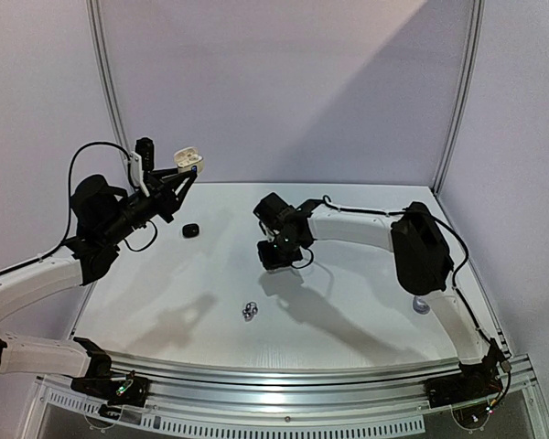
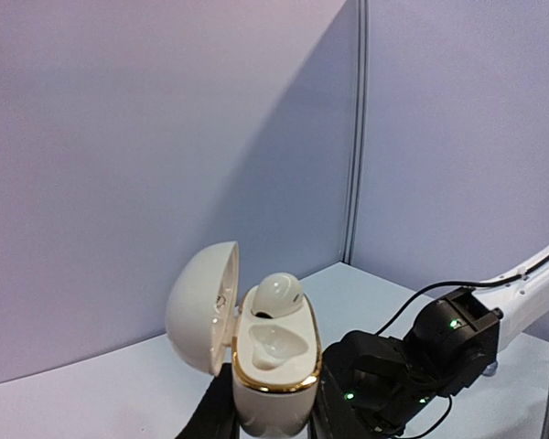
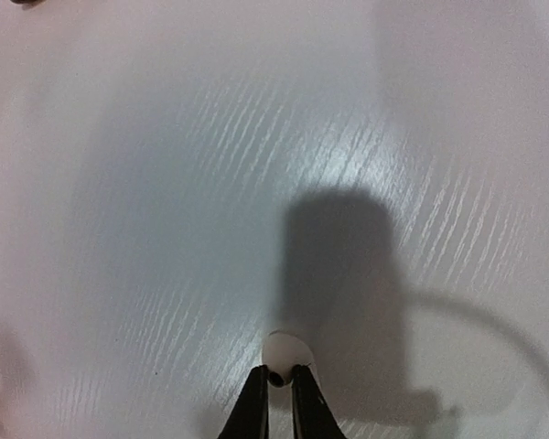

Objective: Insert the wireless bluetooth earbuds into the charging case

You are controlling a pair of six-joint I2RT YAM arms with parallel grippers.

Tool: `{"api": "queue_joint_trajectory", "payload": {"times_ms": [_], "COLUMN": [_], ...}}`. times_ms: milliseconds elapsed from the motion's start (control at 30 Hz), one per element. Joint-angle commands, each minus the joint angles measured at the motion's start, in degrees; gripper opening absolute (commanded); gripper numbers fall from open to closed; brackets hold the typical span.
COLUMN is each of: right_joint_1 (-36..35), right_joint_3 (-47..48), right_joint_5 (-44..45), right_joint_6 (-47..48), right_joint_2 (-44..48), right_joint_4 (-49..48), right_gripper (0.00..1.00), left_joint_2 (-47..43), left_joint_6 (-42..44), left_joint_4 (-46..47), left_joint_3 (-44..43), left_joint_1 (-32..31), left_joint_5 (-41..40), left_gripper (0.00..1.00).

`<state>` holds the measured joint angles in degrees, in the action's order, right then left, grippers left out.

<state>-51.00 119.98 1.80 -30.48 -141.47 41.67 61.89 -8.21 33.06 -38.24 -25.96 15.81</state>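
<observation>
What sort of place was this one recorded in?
Likely a lab robot cell, not a home: a white table boxed in by plain white wall panels on aluminium posts, with the left arm and right arm bolted to a metal rail.

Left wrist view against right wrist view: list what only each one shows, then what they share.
Only the left wrist view: the open white charging case gripped by the left claw, with one white earbud sitting in its far slot and the near slot empty, and the right arm beyond it. Only the right wrist view: the right claw pinching a second white earbud; whether it touches the surface is unclear. Both: the white table, and a claw shut on its load.
</observation>
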Motion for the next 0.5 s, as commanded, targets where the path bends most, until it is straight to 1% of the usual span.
{"api": "queue_joint_trajectory", "payload": {"times_ms": [0,67,167,467], "right_joint_1": [0.9,1.9,3.2,4.9], "right_joint_3": [-10.3,-15.0,-18.4,-20.6], "right_joint_5": [-5.5,-6.9,-9.2,-9.1], "right_joint_6": [-0.5,-2.0,-4.0,-5.0], "right_joint_2": [5.2,7.6,9.8,12.2], "right_joint_4": [-6.8,-10.2,-13.1,-11.4], "right_gripper": [0.06,0.05,0.03,0.04], "left_joint_2": [0.1,-0.1,-0.2,-0.5], "left_joint_6": [0.1,0.1,0.2,0.0], "left_joint_4": [-0.6,-0.6,-0.6,-0.6], "left_joint_3": [-0.7,-0.6,-0.5,-0.2], "left_joint_1": [0.6,0.6,0.6,0.6], "left_joint_5": [0.3,0.3,0.2,0.4], "left_gripper": [0.0,0.0,0.0,0.0]}}
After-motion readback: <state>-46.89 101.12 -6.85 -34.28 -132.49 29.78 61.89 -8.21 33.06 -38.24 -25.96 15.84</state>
